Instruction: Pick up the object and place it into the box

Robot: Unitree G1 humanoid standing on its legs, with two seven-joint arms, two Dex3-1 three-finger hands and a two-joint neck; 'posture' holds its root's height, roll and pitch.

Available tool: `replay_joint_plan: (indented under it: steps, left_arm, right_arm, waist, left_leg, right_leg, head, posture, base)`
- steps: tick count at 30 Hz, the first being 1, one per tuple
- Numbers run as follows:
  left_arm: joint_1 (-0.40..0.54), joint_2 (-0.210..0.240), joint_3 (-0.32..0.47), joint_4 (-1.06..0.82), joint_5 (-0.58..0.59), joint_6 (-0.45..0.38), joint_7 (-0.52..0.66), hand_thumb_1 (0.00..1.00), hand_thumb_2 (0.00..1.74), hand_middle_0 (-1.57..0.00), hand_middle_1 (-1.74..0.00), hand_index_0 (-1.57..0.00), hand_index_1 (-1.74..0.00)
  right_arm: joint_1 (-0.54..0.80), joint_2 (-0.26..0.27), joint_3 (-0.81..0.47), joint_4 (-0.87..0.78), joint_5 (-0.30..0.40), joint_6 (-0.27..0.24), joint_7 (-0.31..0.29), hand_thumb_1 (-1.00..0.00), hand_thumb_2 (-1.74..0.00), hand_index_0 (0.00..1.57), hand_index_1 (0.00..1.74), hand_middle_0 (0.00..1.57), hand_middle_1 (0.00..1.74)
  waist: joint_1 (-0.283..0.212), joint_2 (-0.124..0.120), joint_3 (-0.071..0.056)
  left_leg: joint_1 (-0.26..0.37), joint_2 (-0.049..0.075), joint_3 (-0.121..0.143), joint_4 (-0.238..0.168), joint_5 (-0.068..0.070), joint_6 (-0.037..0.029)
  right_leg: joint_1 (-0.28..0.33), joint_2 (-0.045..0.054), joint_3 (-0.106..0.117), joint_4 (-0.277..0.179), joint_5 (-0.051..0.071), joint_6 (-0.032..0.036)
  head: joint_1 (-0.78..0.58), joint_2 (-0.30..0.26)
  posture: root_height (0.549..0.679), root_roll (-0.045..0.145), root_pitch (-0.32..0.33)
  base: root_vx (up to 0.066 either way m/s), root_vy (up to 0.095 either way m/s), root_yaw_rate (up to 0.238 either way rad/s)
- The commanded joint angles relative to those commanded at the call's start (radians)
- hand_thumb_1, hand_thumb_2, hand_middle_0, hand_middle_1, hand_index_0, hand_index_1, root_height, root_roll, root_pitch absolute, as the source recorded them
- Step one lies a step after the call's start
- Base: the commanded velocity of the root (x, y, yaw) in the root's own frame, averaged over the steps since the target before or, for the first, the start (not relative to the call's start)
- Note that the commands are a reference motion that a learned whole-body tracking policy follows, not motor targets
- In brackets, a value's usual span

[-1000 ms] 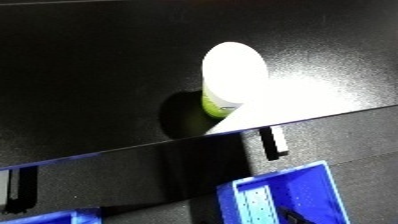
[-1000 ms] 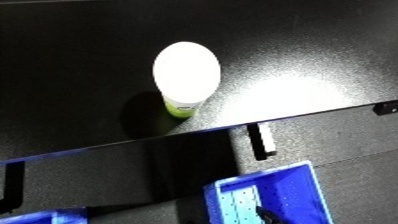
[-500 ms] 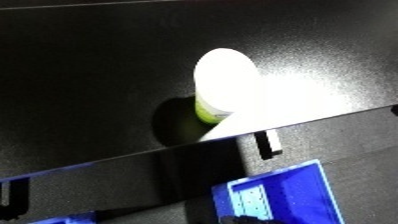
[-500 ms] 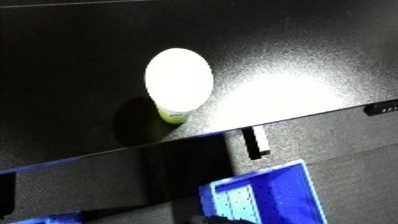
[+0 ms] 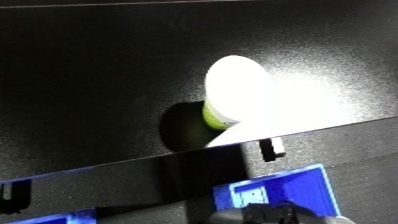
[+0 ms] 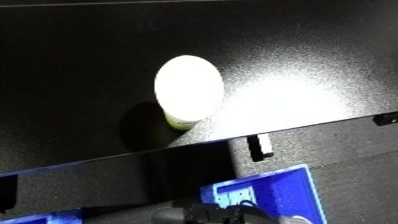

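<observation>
1. Looking down on the broad black table top (image 5: 107, 60), I see the whole picture has slid a little compared with a second ago. I take that as my head moving, not the things on the table.
2. The bright blue plastic bin (image 5: 302, 187) sits below the table's front edge, at the bottom of the view. Slightly less of it shows now than before. Its inside is mostly hidden, so I cannot say what it holds.
3. The task's thing, a white-topped round container with a yellow-green base (image 6: 188, 90), stands on the table near the front edge in a bright patch of light. It keeps the same place relative to the edge as it had a second ago, so the pick-up has not begun.
4. The small dark bracket slot (image 6: 258, 146) in the table's front rail lies just right of the container and above the bin. It marks the drop line well.
5. A dark and grey shape (image 6: 213, 215) shows at the lower edge by the bin. I cannot tell whether it is one of my hands, so I cannot tell whether either hand is open or closed. Nothing touches the container.
</observation>
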Motion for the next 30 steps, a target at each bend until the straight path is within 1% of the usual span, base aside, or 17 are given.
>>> replay_joint_plan:
  steps: [3,5,10,13,15,17,18,19,20,22,24,25,26,27,28,29,30]
  left_arm:
    - [0.0,-0.012,0.004,0.006,0.014,0.002,-0.003,0.0,0.0,0.0,0.0,0.0,0.0]
    - [0.002,-0.019,0.009,0.012,0.023,0.004,-0.007,0.0,0.0,0.0,0.0,0.0,0.0]
    - [0.014,-0.035,0.023,0.023,0.043,0.006,-0.017,0.0,0.0,0.0,0.0,0.0,0.0]
    - [0.023,-0.042,0.029,0.022,0.048,0.008,-0.021,0.0,0.0,0.0,0.0,0.0,0.0]
    - [0.028,-0.046,0.028,0.018,0.046,0.009,-0.022,0.0,0.0,0.0,0.0,0.0,0.0]
    - [0.035,-0.049,0.024,0.006,0.041,0.014,-0.018,0.0,0.0,0.0,0.0,0.0,0.0]
    - [0.044,-0.054,0.02,-0.008,0.035,0.018,-0.01,0.0,0.0,0.0,0.0,0.0,0.0]
    - [0.044,-0.054,0.02,-0.008,0.035,0.018,-0.01,0.0,0.0,0.0,0.0,0.0,0.0]
    - [0.047,-0.056,0.018,-0.015,0.033,0.021,-0.005,0.0,0.0,0.0,0.0,0.0,0.0]
    - [0.051,-0.063,0.015,-0.027,0.03,0.024,0.007,0.0,0.0,0.0,0.0,0.0,0.0]
    - [0.052,-0.068,0.012,-0.035,0.029,0.026,0.017,0.0,0.0,0.0,0.0,0.0,0.0]
    - [0.053,-0.072,0.006,-0.038,0.027,0.023,0.022,0.0,0.0,0.0,0.0,0.0,0.0]
    - [0.053,-0.072,0.006,-0.038,0.027,0.023,0.022,0.0,0.0,0.0,0.0,0.0,0.0]
    - [0.053,-0.076,-0.001,-0.037,0.029,0.015,0.024,0.0,0.0,0.0,0.0,0.0,0.0]
    - [0.052,-0.078,-0.006,-0.035,0.03,0.011,0.025,0.0,0.0,0.0,0.0,0.0,0.0]
    - [0.052,-0.078,-0.006,-0.035,0.03,0.011,0.025,0.0,0.0,0.0,0.0,0.0,0.0]
    - [0.049,-0.081,-0.014,-0.03,0.033,0.004,0.026,0.0,0.0,0.0,0.0,0.0,0.0]
  right_arm:
    - [-0.031,0.034,-0.049,-0.036,0.081,-0.083,-0.034,0.0,0.0,0.0,0.0,0.0,0.0]
    - [-0.05,0.057,-0.09,-0.044,0.116,-0.134,-0.073,0.0,0.0,0.0,0.0,0.0,0.0]
    - [-0.095,0.102,-0.207,-0.023,0.144,-0.269,-0.208,0.0,0.0,0.0,0.0,0.0,0.0]
    - [-0.116,0.108,-0.269,0.005,0.103,-0.357,-0.295,0.0,0.0,0.0,0.0,0.0,0.0]
    - [-0.124,0.099,-0.297,0.022,0.05,-0.41,-0.352,0.0,0.0,0.0,0.0,0.0,0.0]
    - [-0.129,0.08,-0.314,0.038,-0.023,-0.461,-0.419,0.0,0.0,0.0,0.0,0.0,0.0]
    - [-0.13,0.061,-0.322,0.049,-0.117,-0.502,-0.509,0.0,0.0,0.0,0.0,0.0,0.0]
    - [-0.13,0.061,-0.322,0.049,-0.117,-0.502,-0.509,0.0,0.0,0.0,0.0,0.0,0.0]
    - [-0.131,0.053,-0.322,0.055,-0.162,-0.508,-0.55,0.0,0.0,0.0,0.0,0.0,0.0]
    - [-0.139,0.039,-0.309,0.064,-0.271,-0.5,-0.649,0.0,0.0,0.0,0.0,0.0,0.0]
    - [-0.152,0.024,-0.283,0.076,-0.38,-0.469,-0.742,0.0,0.0,0.0,0.0,0.0,0.0]
    - [-0.166,0.011,-0.25,0.087,-0.475,-0.434,-0.825,0.0,0.0,0.0,0.0,0.0,0.0]
    - [-0.166,0.011,-0.25,0.087,-0.475,-0.434,-0.825,0.0,0.0,0.0,0.0,0.0,0.0]
    - [-0.183,-0.001,-0.218,0.107,-0.534,-0.391,-0.886,0.0,0.0,0.0,0.0,0.0,0.0]
    - [-0.193,-0.007,-0.202,0.121,-0.552,-0.369,-0.91,0.0,0.0,0.0,0.0,0.0,0.0]
    - [-0.193,-0.007,-0.202,0.121,-0.552,-0.369,-0.91,0.0,0.0,0.0,0.0,0.0,0.0]
    - [-0.217,-0.016,-0.169,0.153,-0.573,-0.322,-0.948,0.0,0.0,0.0,0.0,0.0,0.0]
  waist:
    - [-0.001,0.006,-0.003]
    - [-0.003,0.011,-0.005]
    - [-0.009,0.022,-0.012]
    - [-0.013,0.027,-0.013]
    - [-0.014,0.03,-0.011]
    - [-0.016,0.033,-0.009]
    - [-0.019,0.037,-0.006]
    - [-0.019,0.037,-0.006]
    - [-0.02,0.038,-0.005]
    - [-0.021,0.04,0.0]
    - [-0.02,0.041,0.004]
    - [-0.017,0.04,0.009]
    - [-0.017,0.04,0.009]
    - [-0.012,0.04,0.011]
    - [-0.009,0.04,0.011]
    - [-0.009,0.04,0.011]
    - [-0.002,0.041,0.013]
  left_leg:
    - [0.002,-0.002,0.001,0.008,-0.006,-0.0001]
    - [0.004,-0.003,0.002,0.012,-0.011,0.0004]
    - [0.007,-0.006,0.007,0.022,-0.02,0.0032]
    - [0.008,-0.009,0.011,0.028,-0.023,0.0053]
    - [0.009,-0.01,0.014,0.032,-0.026,0.0066]
    - [0.011,-0.011,0.017,0.035,-0.027,0.0077]
    - [0.015,-0.012,0.019,0.035,-0.028,0.0093]
    - [0.015,-0.012,0.019,0.035,-0.028,0.0093]
    - [0.017,-0.012,0.02,0.035,-0.028,0.0104]
    - [0.021,-0.013,0.021,0.034,-0.027,0.0127]
    - [0.024,-0.015,0.021,0.033,-0.026,0.0154]
    - [0.026,-0.017,0.021,0.03,-0.023,0.0182]
    - [0.026,-0.017,0.021,0.03,-0.023,0.0182]
    - [0.03,-0.018,0.019,0.026,-0.021,0.0204]
    - [0.031,-0.019,0.018,0.024,-0.02,0.021]
    - [0.031,-0.019,0.018,0.024,-0.02,0.021]
    - [0.035,-0.02,0.016,0.018,-0.017,0.0213]
  right_leg:
    - [0.004,-0.003,0.002,0.003,-0.002,0.0003]
    - [0.007,-0.0051,0.003,0.005,-0.004,-0.0004]
    - [0.01,-0.0086,0.004,0.01,-0.006,-0.0039]
    - [0.009,-0.0075,0.005,0.013,-0.008,-0.0071]
    - [0.009,-0.0064,0.007,0.016,-0.009,-0.0095]
    - [0.01,-0.0049,0.009,0.017,-0.011,-0.012]
    - [0.011,-0.0033,0.012,0.02,-0.013,-0.0142]
    - [0.011,-0.0033,0.012,0.02,-0.013,-0.0142]
    - [0.011,-0.002,0.014,0.02,-0.014,-0.0156]
    - [0.012,0.0009,0.017,0.021,-0.015,-0.0183]
    - [0.013,0.0045,0.02,0.021,-0.017,-0.0215]
    - [0.014,0.0072,0.02,0.021,-0.017,-0.0246]
    - [0.014,0.0072,0.02,0.021,-0.017,-0.0246]
    - [0.016,0.0085,0.02,0.021,-0.019,-0.0278]
    - [0.017,0.0089,0.02,0.02,-0.019,-0.0293]
    - [0.017,0.0089,0.02,0.02,-0.019,-0.0293]
    - [0.021,0.0086,0.019,0.019,-0.022,-0.0322]
  head:
    - [0.007,-0.005]
    - [0.008,-0.007]
    - [0.008,-0.013]
    - [0.0,-0.014]
    - [-0.003,-0.016]
    - [-0.011,-0.013]
    - [-0.015,-0.011]
    - [-0.015,-0.011]
    - [-0.017,-0.009]
    - [-0.019,0.0]
    - [-0.018,0.005]
    - [-0.013,0.006]
    - [-0.013,0.006]
    - [-0.004,0.005]
    - [0.001,0.006]
    - [0.001,0.006]
    - [0.013,0.004]
  posture:
    - [0.618,0.047,0.009]
    - [0.618,0.049,0.006]
    - [0.617,0.053,0.001]
    - [0.617,0.056,-0.002]
    - [0.617,0.058,-0.004]
    - [0.616,0.06,-0.007]
    - [0.616,0.062,-0.011]
    - [0.616,0.062,-0.011]
    - [0.616,0.062,-0.012]
    - [0.615,0.064,-0.015]
    - [0.615,0.065,-0.018]
    - [0.615,0.066,-0.02]
    - [0.615,0.066,-0.02]
    - [0.615,0.066,-0.022]
    - [0.615,0.066,-0.023]
    - [0.615,0.066,-0.023]
    - [0.615,0.066,-0.025]
  base:
    - [0.041,0.021,0.033]
    - [0.046,0.022,0.016]
    - [0.046,0.024,-0.009]
    - [0.035,0.032,-0.037]
    - [0.035,0.033,-0.036]
    - [0.041,0.032,-0.037]
    - [0.041,0.033,-0.041]
    - [0.041,0.033,-0.041]
    - [0.036,0.03,-0.044]
    - [0.027,0.024,-0.039]
    - [0.014,0.01,-0.032]
    - [0.008,0.001,-0.012]
    - [0.008,0.001,-0.012]
    - [0.01,-0.007,0.02]
    - [0.009,-0.007,0.031]
    - [0.009,-0.007,0.031]
    - [0.008,-0.009,0.057]
